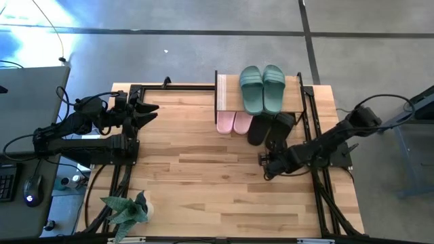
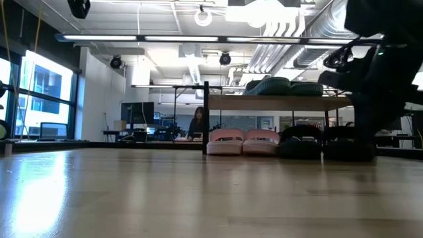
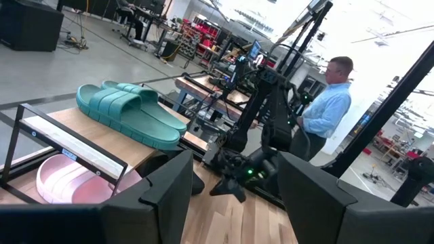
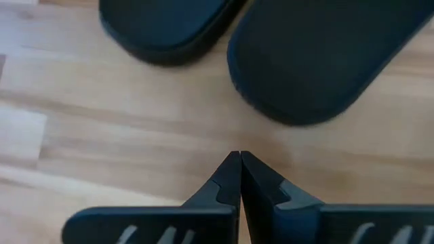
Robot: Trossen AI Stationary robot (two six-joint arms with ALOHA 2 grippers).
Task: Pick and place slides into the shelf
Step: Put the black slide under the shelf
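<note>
The shelf (image 1: 227, 87) stands at the table's far edge. The sage green slides (image 1: 262, 88) lie side by side on its top board. On the level below, the pink slides (image 1: 234, 122) and the black slides (image 1: 270, 129) rest with their heels sticking out toward the near side. My right gripper (image 1: 264, 163) is shut and sits just near of the black slides' heels (image 4: 319, 61), low over the wood, touching nothing. My left gripper (image 1: 152, 113) is open at the table's left edge, pointing toward the shelf (image 3: 68, 146).
A small potted plant (image 1: 125, 210) stands at the near left corner. Bare wood (image 1: 203, 176) stretches across the table's middle. A keyboard and mouse (image 1: 30, 190) lie on a desk off the left side. A person (image 3: 325, 108) stands beyond the table.
</note>
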